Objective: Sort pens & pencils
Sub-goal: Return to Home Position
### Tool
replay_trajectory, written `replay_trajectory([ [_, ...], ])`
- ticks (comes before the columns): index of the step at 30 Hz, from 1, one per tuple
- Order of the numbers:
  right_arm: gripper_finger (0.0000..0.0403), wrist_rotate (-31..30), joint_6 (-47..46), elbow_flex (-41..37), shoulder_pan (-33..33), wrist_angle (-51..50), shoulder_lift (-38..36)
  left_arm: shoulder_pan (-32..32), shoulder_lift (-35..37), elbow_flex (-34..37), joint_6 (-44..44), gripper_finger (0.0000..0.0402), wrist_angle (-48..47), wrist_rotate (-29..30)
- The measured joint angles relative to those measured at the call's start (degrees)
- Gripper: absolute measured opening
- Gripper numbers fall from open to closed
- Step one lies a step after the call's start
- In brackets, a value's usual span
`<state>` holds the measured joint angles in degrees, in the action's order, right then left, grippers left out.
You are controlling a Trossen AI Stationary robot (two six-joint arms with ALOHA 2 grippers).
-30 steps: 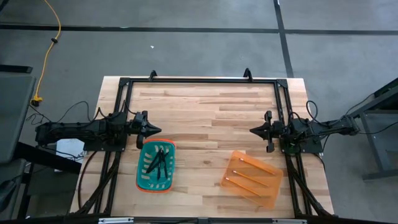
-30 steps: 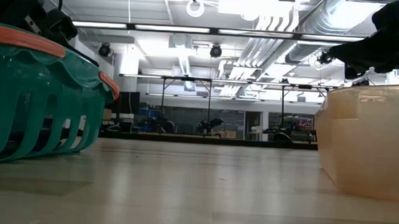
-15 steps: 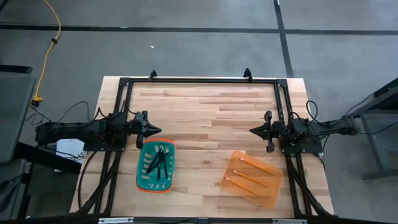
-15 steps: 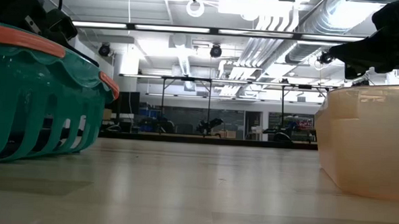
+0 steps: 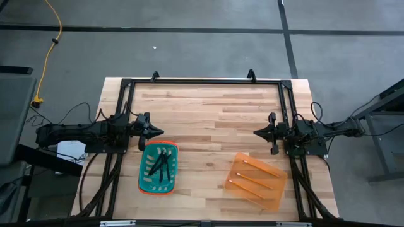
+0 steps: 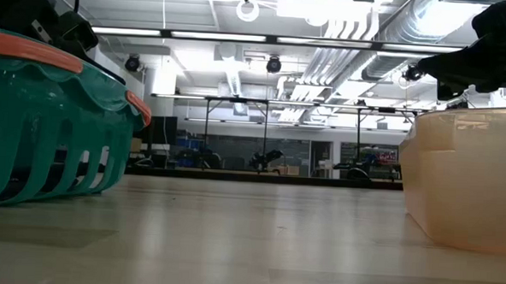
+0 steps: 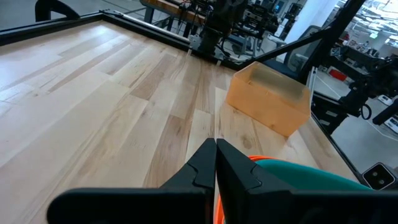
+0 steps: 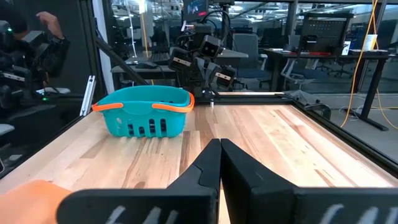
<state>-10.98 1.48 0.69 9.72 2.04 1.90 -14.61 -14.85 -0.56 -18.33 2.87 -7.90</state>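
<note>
Three dark pens point(image 5: 160, 165) lie inside a teal basket with an orange rim point(image 5: 146, 183) at the table's near left. Three orange-yellow pencils point(image 5: 251, 180) lie inside a clear orange bin point(image 5: 276, 189) at the near right. My left gripper point(image 5: 161, 131) is shut and empty, just beyond the basket's far rim, at the left side of the table. My right gripper point(image 5: 255, 132) is shut and empty at the right side, beyond the bin. In the left wrist view my left gripper point(image 7: 216, 149) shows shut; in the right wrist view my right gripper point(image 8: 220, 148) shows shut.
A black metal frame point(image 5: 202, 81) runs around the table's far and side edges. Bare wood point(image 5: 208, 120) lies between the two grippers. The basket point(image 6: 48, 124) and bin point(image 6: 465, 177) stand at either side of the low view. A person shows beyond the table point(image 8: 37, 37).
</note>
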Motion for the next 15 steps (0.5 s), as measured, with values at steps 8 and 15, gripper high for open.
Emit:
replay_trajectory([
  [8, 0.0, -0.3, 0.0, 0.0, 0.0, 0.0, 0.0, 0.0, 0.0, 0.0, 0.0, 0.0001, 0.0, 0.0],
  [15, 0.0, -0.3, 0.0, 0.0, 0.0, 0.0, 0.0, 0.0, 0.0, 0.0, 0.0, 0.0001, 0.0, 0.0],
])
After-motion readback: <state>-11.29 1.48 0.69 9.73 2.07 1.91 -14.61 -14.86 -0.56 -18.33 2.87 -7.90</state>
